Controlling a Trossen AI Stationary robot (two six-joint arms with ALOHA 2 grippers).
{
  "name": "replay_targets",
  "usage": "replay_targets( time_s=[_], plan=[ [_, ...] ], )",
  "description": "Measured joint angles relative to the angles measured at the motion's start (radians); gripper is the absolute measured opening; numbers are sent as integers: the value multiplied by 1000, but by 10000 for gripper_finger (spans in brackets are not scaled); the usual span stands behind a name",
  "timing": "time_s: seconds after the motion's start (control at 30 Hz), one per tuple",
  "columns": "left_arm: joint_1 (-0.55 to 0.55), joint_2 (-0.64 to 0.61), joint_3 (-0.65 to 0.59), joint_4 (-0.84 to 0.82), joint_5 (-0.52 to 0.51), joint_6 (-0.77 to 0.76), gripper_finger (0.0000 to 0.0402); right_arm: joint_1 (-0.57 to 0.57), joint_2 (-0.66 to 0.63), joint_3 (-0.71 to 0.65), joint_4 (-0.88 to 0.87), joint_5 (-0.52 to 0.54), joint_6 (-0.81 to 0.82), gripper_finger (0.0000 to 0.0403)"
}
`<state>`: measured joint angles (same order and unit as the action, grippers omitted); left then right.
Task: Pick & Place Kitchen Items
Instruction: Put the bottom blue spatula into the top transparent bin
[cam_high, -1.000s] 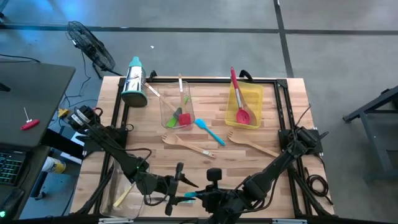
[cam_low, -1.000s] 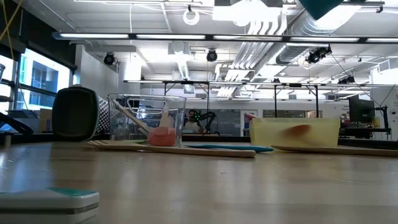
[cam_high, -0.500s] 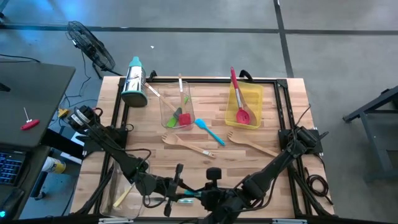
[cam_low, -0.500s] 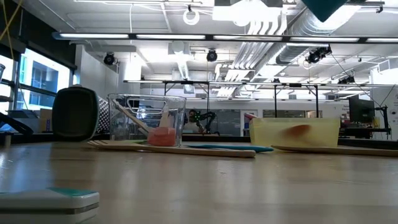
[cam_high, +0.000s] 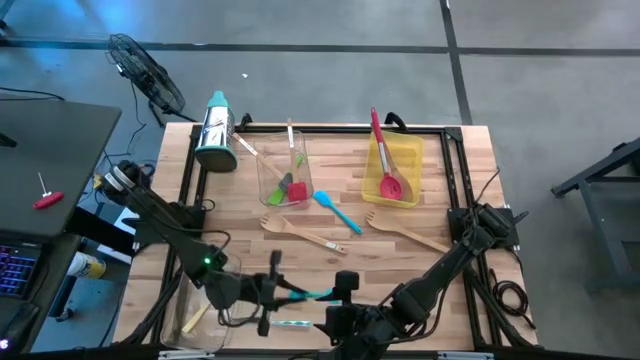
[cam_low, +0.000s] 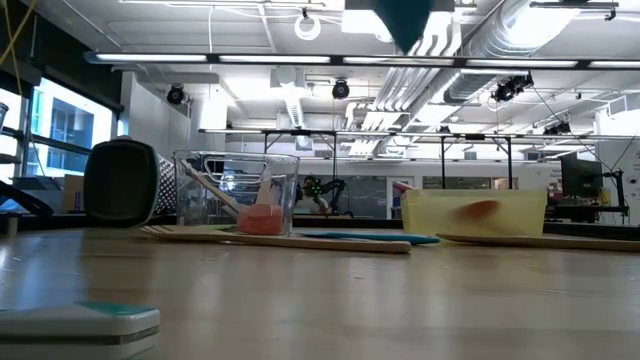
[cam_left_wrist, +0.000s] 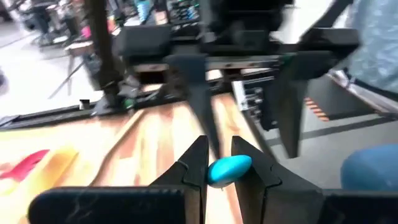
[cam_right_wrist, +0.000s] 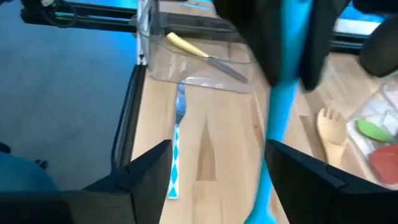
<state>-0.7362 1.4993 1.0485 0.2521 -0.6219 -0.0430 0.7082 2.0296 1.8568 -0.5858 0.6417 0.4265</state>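
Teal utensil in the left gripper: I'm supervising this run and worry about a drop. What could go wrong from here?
1. The left gripper pinches the long teal-blue silicone utensil only by its rounded end, so it could pivot or slip.
2. The open right gripper sits close to it; the arms might collide.
3. A dropped utensil could land on the metal utensil with a diamond-patterned handle lying on the table below.

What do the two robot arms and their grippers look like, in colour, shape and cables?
Both arms are dark, jointed and slim. Black cables loop beside the left arm, which shows a small green light. The left gripper has two flat, tapering black fingers. The right gripper has two broad, dark, wedge-shaped fingers.
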Motion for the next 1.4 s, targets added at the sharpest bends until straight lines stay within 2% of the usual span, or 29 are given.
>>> replay_targets(
  time_s=[0.3,0.6,0.7,0.8,1.0,1.07,1.17,1.33,1.4],
  plan=[
    [-58,-148,-1,-222,-243,-32,43,11,0,0,-32,11,117,243],
    [-37,-212,0,-358,-537,101,43,19,2,-73,-7,8,259,243],
    [-6,-230,0,-416,-572,96,43,19,2,-94,0,7,311,242],
    [46,-274,0,-455,-589,28,43,20,2,-108,1,4,366,243],
    [196,-378,0,-559,-586,-51,43,35,2,-133,45,3,441,243],
    [258,-421,0,-600,-551,-87,43,45,2,-139,74,3,445,243],
    [375,-490,3,-675,-437,-173,43,61,2,-141,97,3,445,243],
    [635,-543,76,-999,-173,-402,43,81,2,-141,150,15,445,243],
    [737,-543,100,-1088,-68,-440,43,88,2,-141,162,15,445,243]
  ],
)
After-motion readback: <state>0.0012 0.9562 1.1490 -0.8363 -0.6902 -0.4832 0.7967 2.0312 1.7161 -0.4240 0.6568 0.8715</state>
